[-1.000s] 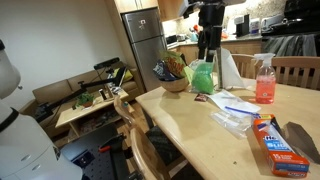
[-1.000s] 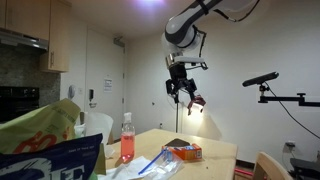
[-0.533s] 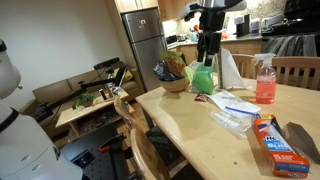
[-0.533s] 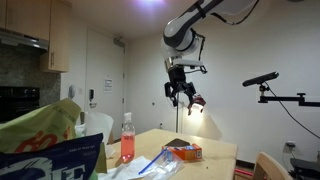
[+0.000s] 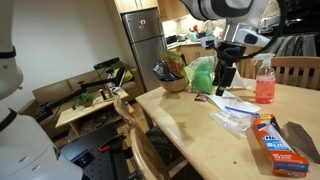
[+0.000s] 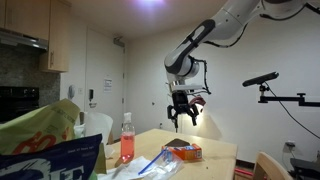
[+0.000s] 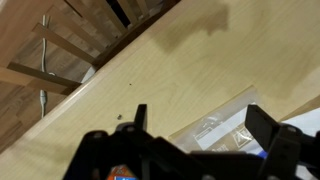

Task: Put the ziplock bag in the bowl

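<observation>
The ziplock bag lies flat on the wooden table, clear and glossy, partly over a white paper sheet. In the wrist view the ziplock bag shows directly below my gripper, between its two dark fingers. In both exterior views my gripper hangs open and empty above the table, a short way over the bag. The brown bowl stands at the table's far corner, beside a green plastic bag.
A pink spray bottle stands at the back of the table. An orange and blue box and a dark flat object lie near the bag. Wooden chairs line the table's edge. A snack bag fills an exterior view's foreground.
The arm has come almost straight down, to hang over the ziplock bag. The jaws stayed open.
</observation>
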